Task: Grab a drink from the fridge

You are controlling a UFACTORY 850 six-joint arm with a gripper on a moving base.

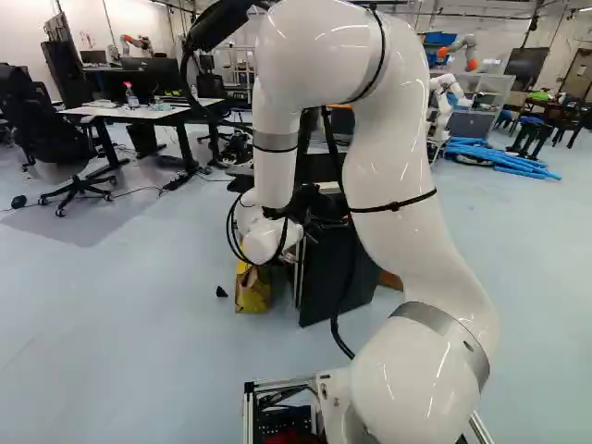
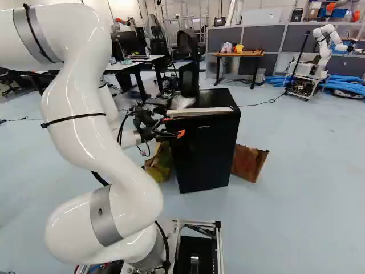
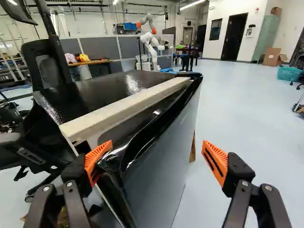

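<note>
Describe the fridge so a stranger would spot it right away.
In the right base view, look past the big white arm. The fridge is the upright black box on the pale floor. Unlike the black chair and yellow bag near it, it has a pale strip across its top.

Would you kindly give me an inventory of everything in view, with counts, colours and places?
Fridge: one, black, ahead of the arm
Bag: one, yellow, floor beside the fridge
Cardboard piece: one, brown, floor, fridge's other side
White desk: at least one, behind, left
Spray bottle: one, on the white desk
Wooden desk: one, brown, beyond the fridge
Office chairs: several, black
Tubes: several, blue, far floor
Basket: one, teal, far floor
Another robot: at least one, white, background
Arm: one, white
Claw: one, black, orange pads, open, at the fridge's edge
</note>
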